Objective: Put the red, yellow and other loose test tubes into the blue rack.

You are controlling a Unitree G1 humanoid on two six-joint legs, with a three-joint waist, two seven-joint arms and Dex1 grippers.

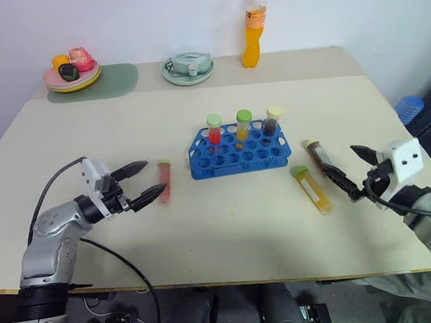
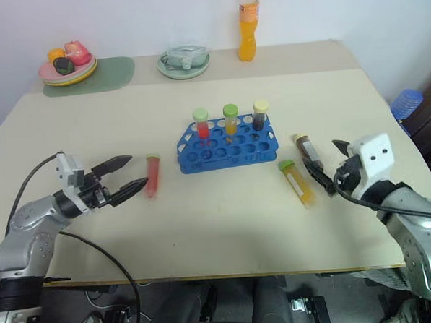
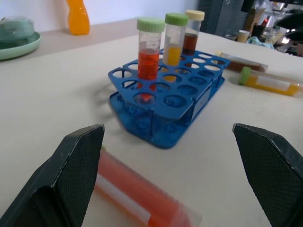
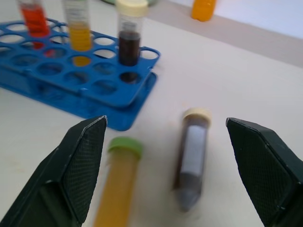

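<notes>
**Plastic on a matt tabletop**

The blue rack [image 1: 240, 149] is seen to be moulded of glossy, smooth plastic. The loose test tubes [image 1: 164, 181] are made of clear plastic, closed by ribbed caps. The tabletop [image 1: 226, 226] is finished in a pale, matt, smooth surface. The left claw [image 1: 141, 186] and the right claw [image 1: 350, 170] are fitted with black fingers whose inner faces are finely cross-hatched. The left arm's shell looks like silvery brushed metal.
</notes>
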